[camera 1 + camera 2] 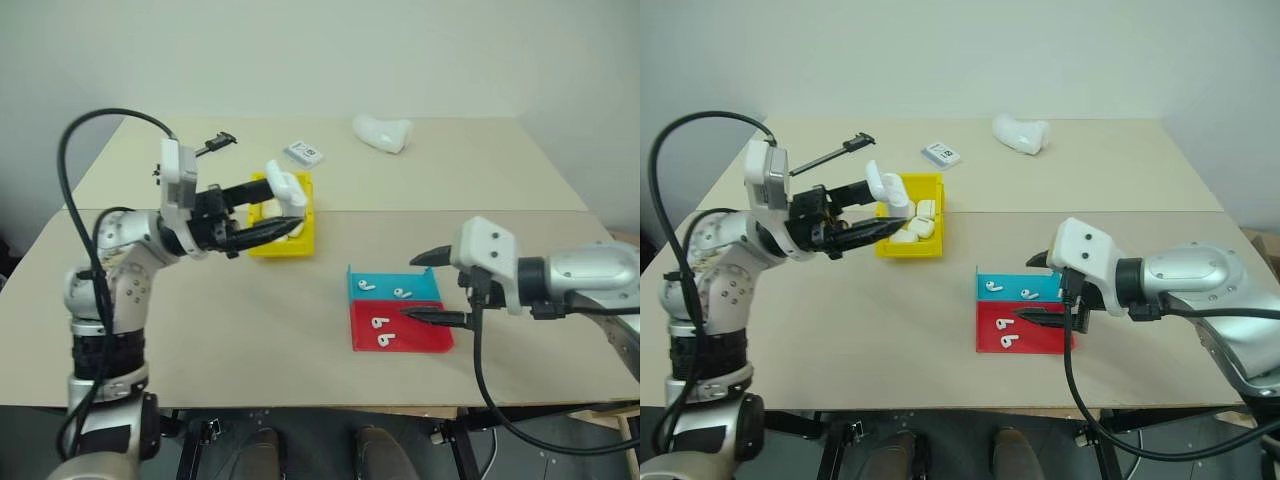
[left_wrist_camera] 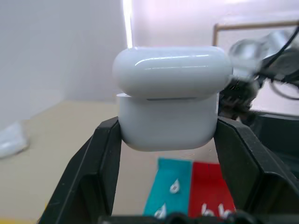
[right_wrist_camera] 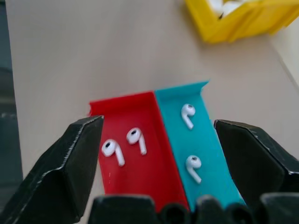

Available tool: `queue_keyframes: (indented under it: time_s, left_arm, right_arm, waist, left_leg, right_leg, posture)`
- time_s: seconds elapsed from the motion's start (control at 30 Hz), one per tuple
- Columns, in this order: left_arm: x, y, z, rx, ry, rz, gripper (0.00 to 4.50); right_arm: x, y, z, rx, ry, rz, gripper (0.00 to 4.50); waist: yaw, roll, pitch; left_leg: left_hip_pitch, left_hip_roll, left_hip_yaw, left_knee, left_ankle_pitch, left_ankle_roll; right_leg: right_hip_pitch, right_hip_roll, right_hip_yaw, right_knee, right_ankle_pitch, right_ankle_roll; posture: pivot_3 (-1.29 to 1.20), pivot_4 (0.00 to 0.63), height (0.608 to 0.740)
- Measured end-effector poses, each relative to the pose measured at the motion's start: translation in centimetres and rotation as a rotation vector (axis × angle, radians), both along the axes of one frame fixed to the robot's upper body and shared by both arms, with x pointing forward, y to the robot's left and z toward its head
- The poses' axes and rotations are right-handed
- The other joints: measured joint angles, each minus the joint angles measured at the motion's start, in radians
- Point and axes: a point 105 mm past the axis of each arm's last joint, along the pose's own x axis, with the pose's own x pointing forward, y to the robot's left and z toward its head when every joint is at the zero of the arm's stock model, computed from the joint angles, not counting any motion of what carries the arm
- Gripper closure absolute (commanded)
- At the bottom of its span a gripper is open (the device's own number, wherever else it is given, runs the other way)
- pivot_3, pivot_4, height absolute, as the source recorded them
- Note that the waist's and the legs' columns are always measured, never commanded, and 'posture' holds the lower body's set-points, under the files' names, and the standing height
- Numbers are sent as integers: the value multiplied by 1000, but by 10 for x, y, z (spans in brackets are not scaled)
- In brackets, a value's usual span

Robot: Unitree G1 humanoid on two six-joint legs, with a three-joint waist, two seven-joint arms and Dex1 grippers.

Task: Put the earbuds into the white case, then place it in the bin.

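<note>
My left gripper [image 1: 285, 207] is shut on the white case [image 1: 283, 188] and holds it in the air just above the yellow bin [image 1: 304, 240]. In the left wrist view the case [image 2: 170, 98] sits between the two black fingers [image 2: 105, 158] with its lid on top, a thin seam showing. Several more white cases lie in the bin [image 1: 910, 247]. Two earbuds [image 3: 188, 113] lie in the teal tray [image 1: 432, 290] and two [image 3: 135, 137] in the red tray [image 1: 425, 335]. My right gripper [image 1: 414, 287] hovers open over these trays with nothing between its fingers.
A lumpy white object [image 1: 382, 132] lies at the table's far side, with a small white box [image 1: 303, 152] and a black tool [image 1: 215, 143] to its left. A seam crosses the tabletop behind the trays. The front table edge runs close below the red tray.
</note>
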Motion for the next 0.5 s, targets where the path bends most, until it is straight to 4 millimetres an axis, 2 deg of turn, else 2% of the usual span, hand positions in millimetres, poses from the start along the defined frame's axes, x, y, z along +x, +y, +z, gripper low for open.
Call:
queue_keyframes:
  time_s: [0.07, 0.17, 0.3, 0.5]
  left_arm:
    - [-10, -13, -15, -16, 19, -75, 1767]
    - [-18, -22, -23, -10, 10, -130, 1767]
    - [-24, -30, -22, -8, -27, -167, 1767]
    - [-24, -31, -22, -4, -38, -164, 1767]
  right_arm:
    - [-3, 5, -15, -83, 49, 36, 1617]
    - [-5, 8, -30, -176, 83, 62, 1617]
    - [0, 17, -48, -275, 84, 80, 1617]
    - [-1, 22, -64, -330, 106, 91, 1617]
  waist:
    - [1, 0, 0]
    - [5, 0, 0]
    - [3, 0, 0]
    - [6, 0, 0]
  left_leg:
    - [-1, 0, 0, 0, 0, 0]
    - [0, 0, 0, 0, 0, 0]
    - [0, 0, 0, 0, 0, 0]
    - [-1, 0, 0, 0, 0, 0]
  right_leg:
    - [-1, 0, 0, 0, 0, 0]
    - [-1, 0, 0, 1, 0, 0]
    - [-1, 0, 0, 1, 0, 0]
    - [-1, 0, -1, 0, 0, 0]
  posture:
    - [0, 150, 740]
    - [0, 150, 740]
    - [0, 150, 740]
    - [0, 150, 740]
